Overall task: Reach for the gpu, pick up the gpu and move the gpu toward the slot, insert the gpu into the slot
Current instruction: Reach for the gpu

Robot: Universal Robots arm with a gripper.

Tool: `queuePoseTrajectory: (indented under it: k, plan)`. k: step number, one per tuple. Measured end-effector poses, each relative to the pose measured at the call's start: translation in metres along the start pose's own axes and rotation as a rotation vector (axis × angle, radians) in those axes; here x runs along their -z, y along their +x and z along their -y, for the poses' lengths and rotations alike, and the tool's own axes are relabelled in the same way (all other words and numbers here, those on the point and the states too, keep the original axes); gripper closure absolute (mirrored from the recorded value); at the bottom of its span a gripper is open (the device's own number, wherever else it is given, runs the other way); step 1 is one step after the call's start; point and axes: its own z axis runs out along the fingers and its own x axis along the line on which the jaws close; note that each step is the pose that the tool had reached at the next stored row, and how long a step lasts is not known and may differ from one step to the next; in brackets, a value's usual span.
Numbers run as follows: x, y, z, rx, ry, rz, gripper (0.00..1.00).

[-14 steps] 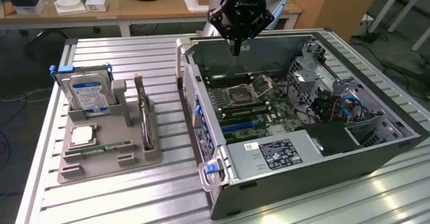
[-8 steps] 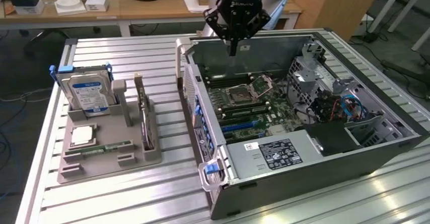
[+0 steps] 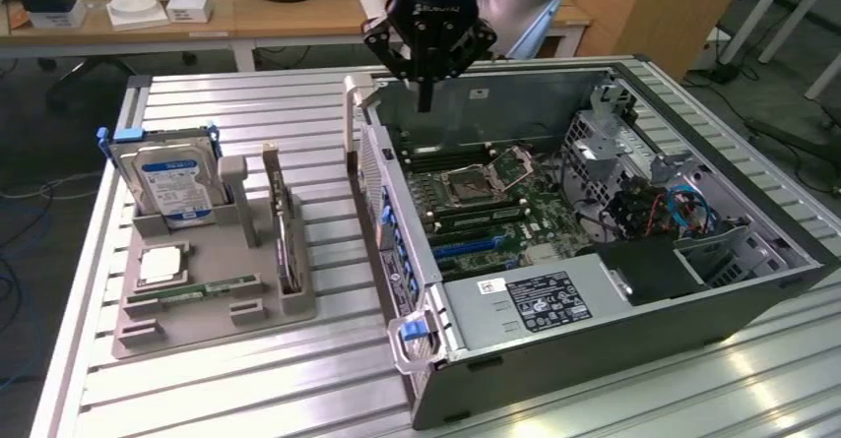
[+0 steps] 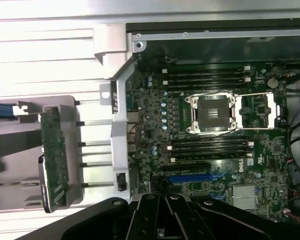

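Operator: Location of the gpu?

Technician: It stands on its long edge in the grey holder on the desk. It is near the blue-labelled hard drive, on the exterior view's left of the open computer case. Nothing grips it.

Operator: Gripper status?

Technician: The gripper hangs over the inside of the case, well apart from the card. Its fingers are drawn together and hold nothing. The blue slot on the motherboard is unoccupied.

Operator: Procedure for the reach?

Technician: In my judgement, spread the fingers before descending. Align them across the thin card, not along it. Come straight down on the upper edge near its middle. Keep off the holder's posts and the neighbouring drive, since a skewed approach could tip the card in its groove.
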Motion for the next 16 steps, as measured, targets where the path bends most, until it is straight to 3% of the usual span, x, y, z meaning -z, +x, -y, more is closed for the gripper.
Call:
queuePoseTrajectory:
  k: [16]
  plan:
    - [0.001, 0.063, 0.0047, 0.0, 0.0, 0.0, 0.9]
